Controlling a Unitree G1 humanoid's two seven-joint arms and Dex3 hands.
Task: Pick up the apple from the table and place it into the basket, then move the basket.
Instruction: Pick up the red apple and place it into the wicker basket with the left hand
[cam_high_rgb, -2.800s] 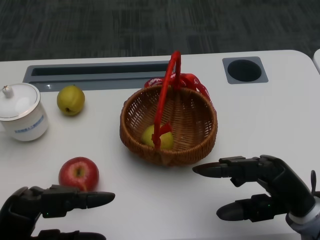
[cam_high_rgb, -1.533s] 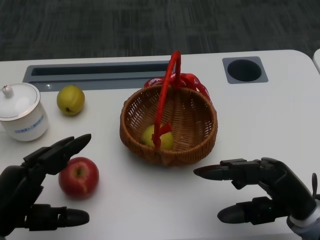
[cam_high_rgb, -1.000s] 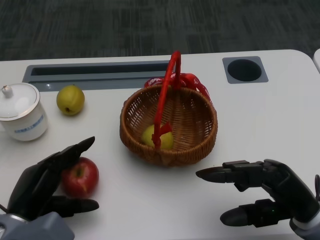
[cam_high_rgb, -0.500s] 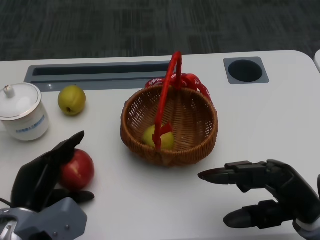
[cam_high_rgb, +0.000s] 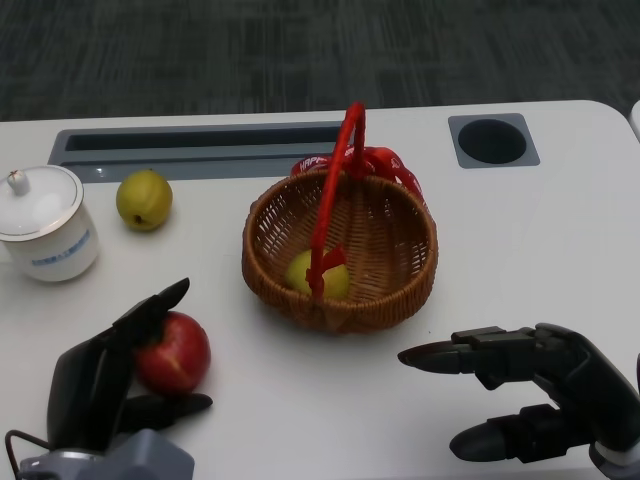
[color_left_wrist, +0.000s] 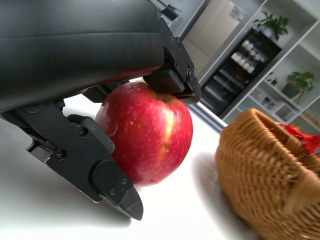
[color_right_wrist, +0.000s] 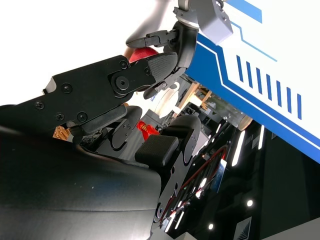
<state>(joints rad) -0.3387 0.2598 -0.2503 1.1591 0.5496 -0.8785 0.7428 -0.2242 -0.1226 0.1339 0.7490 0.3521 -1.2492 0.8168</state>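
Left hand (cam_high_rgb: 110, 375): gripping the apple (cam_high_rgb: 174, 351) at lower left, bare worktop (cam_high_rgb: 520, 240) separating it from the basket (cam_high_rgb: 340, 250).
Right hand (cam_high_rgb: 535, 395): hovering open-fingered, holding nothing, lower right.

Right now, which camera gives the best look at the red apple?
The left wrist view: the red apple fills the frame, the left hand closed around it. The head view shows it smaller, partly hidden by fingers. The right wrist view catches only a red sliver.
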